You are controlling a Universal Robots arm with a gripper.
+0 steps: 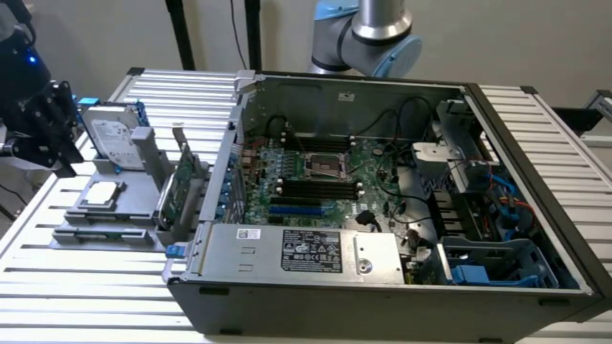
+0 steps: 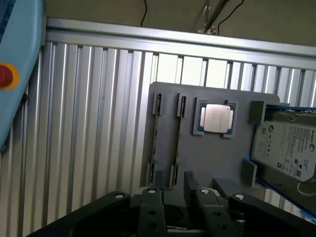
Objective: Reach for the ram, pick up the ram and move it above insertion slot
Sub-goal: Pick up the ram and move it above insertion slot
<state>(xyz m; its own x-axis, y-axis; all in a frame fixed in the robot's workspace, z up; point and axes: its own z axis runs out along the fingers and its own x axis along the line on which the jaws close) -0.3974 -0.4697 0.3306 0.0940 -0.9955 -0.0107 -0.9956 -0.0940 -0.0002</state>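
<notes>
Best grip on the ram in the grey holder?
Pinch the ram mid-length across its flat faces, coming straight down from above: it appears to stand on edge in the grey holder, so just its thin top edge is exposed, and clips sit at both ends.

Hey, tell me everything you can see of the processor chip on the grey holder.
The chip is a flat square with a dull silver metal lid, and a greenish rim shows around it. It lies face up in a square recess of the grey holder, between two long narrow slots and the hard drive. Only the holder touches it.
</notes>
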